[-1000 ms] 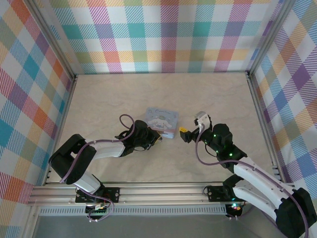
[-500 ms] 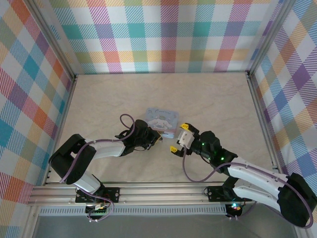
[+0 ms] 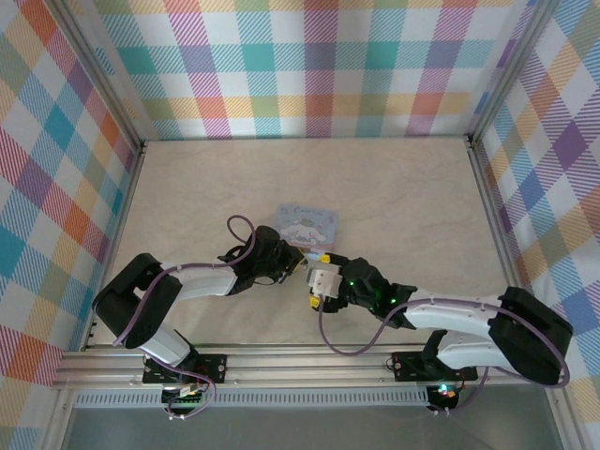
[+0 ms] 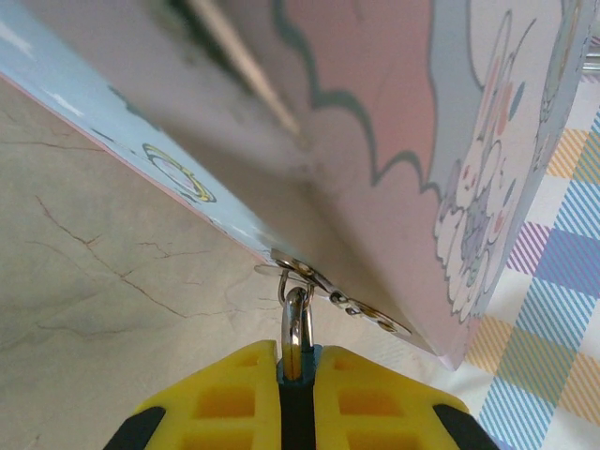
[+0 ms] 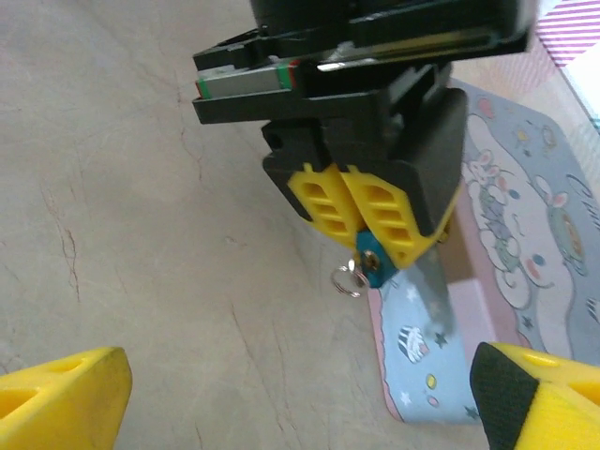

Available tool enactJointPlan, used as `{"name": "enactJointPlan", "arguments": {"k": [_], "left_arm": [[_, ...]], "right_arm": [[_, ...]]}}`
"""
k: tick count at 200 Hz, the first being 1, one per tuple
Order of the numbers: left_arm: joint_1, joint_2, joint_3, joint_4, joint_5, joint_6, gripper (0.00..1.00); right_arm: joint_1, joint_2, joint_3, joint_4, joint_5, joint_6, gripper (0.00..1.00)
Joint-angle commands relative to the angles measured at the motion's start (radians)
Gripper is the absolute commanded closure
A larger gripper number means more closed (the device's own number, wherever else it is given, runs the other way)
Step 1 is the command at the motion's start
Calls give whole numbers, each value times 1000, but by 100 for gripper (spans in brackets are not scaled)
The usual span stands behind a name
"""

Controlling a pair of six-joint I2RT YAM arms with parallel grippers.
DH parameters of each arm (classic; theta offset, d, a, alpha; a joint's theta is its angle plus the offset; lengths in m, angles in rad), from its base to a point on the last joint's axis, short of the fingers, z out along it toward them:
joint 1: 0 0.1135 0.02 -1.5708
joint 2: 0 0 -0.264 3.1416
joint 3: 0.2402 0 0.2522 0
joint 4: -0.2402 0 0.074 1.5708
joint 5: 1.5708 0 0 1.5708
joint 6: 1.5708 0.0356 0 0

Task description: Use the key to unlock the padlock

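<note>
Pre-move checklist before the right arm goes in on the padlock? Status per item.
1. Hold: left gripper shut on the padlock: ok.
2. Shackle threaded through the tin box hasp: ok.
3. Approach: right gripper open, facing the padlock: ok.
4. The key held in the right gripper: not ok, nothing between its fingers.
5. Where the key is: cannot tell.
6. Keyhole turned toward the right gripper: cannot tell.
</note>
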Motion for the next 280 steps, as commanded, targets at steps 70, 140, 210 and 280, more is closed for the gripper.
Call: {"name": "enactJointPlan", "arguments": {"k": [70,140,210,280], "left_arm": [[-16,22,28,18,30,-15,100],[-15,28,28,20,37,-17,100],[-15,30,30,20,43,-17,100],[-15,32,30,20,44,-19,100]], "right_arm": [[22,163,96,96,83,7,20],[22,243,114,170,158,-3,46],[23,289,118,227,201,-12,61],[23,305,121,246,200,-1,75]]}}
